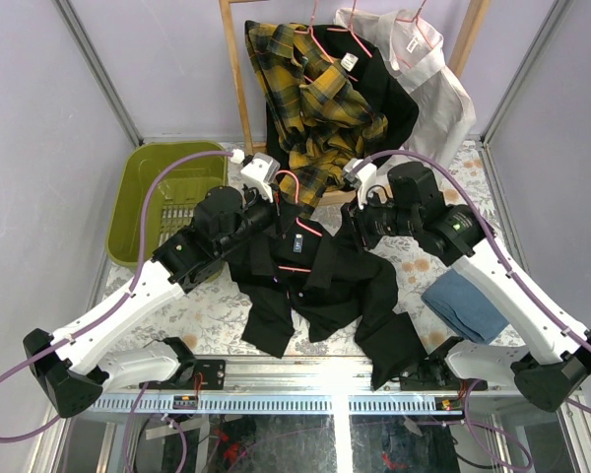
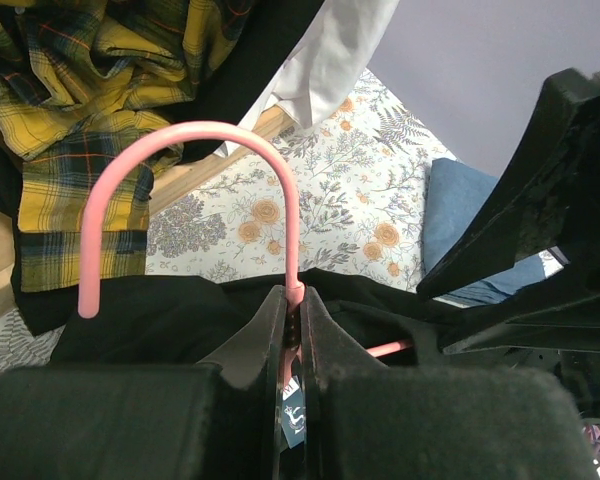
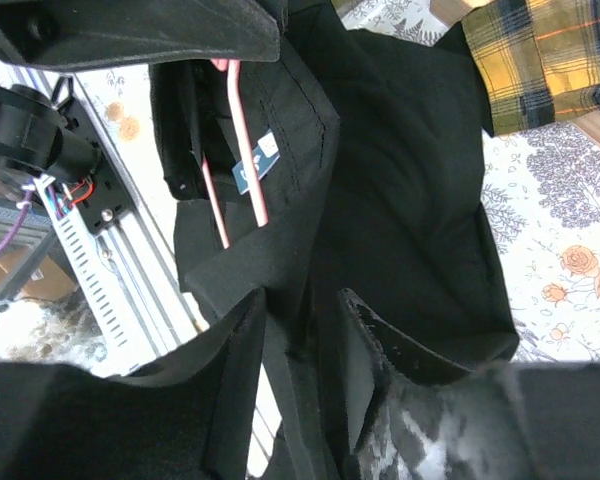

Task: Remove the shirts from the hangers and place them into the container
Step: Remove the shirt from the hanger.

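Black cotton fills the middle of the flower-patterned table (image 1: 217, 305): 1 plain black collared shirt (image 1: 315, 286) is held up there with a thin pink wire hanger (image 2: 210, 128) inside it, right beside the olive-green plastic tub (image 1: 143, 197) at the far left. The left gripper (image 2: 292, 300) is clamped tight on the hanger's neck just below the hook. The right gripper (image 3: 305, 320) has its jaws part-way apart around a fold of the shirt near the collar, and I cannot tell whether they have bitten yet. The other 3 shirts, yellow-and-black plaid (image 1: 310, 99), white (image 1: 424, 69) and a second black one (image 1: 384, 99), hang bunched on the light wooden rack (image 1: 238, 79). My judgement is that the risk sits in the pull. If the right jaws catch only 1 thin layer, the cloth may slide out as the arms part. If the collar is buttoned, a hanger shoulder could snag inside and drag the whole shirt along. The thin wire could also twist in the left jaws. Part of the shirt lies at the table's near edge, so a hard tug could send it over, or sweep the folded blue cloth (image 1: 463, 301) beside it.
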`<action>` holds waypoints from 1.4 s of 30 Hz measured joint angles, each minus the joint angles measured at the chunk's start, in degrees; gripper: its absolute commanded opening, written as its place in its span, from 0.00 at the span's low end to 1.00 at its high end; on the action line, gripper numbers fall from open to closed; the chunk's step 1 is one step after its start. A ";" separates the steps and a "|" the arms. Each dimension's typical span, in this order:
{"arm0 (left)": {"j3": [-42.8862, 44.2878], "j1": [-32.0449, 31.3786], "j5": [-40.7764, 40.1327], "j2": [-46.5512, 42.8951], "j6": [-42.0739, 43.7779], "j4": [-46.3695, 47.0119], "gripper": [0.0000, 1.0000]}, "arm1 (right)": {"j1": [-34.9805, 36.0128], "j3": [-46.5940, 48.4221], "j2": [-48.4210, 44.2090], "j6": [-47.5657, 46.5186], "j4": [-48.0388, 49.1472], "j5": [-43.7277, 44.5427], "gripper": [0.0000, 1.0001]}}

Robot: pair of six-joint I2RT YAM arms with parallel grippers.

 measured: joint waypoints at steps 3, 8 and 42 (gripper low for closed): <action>0.02 0.00 0.22 0.00 0.00 -0.02 0.00 | 0.00 0.02 1.25 -0.04 -0.20 0.02 0.17; 0.02 0.02 0.13 0.07 0.07 -0.50 0.00 | 0.02 0.04 1.90 0.24 0.02 0.98 0.09; 0.33 -0.31 -10.97 -4.61 6.27 -3.72 0.00 | 0.28 -0.50 -4.28 -3.52 -4.72 8.90 0.68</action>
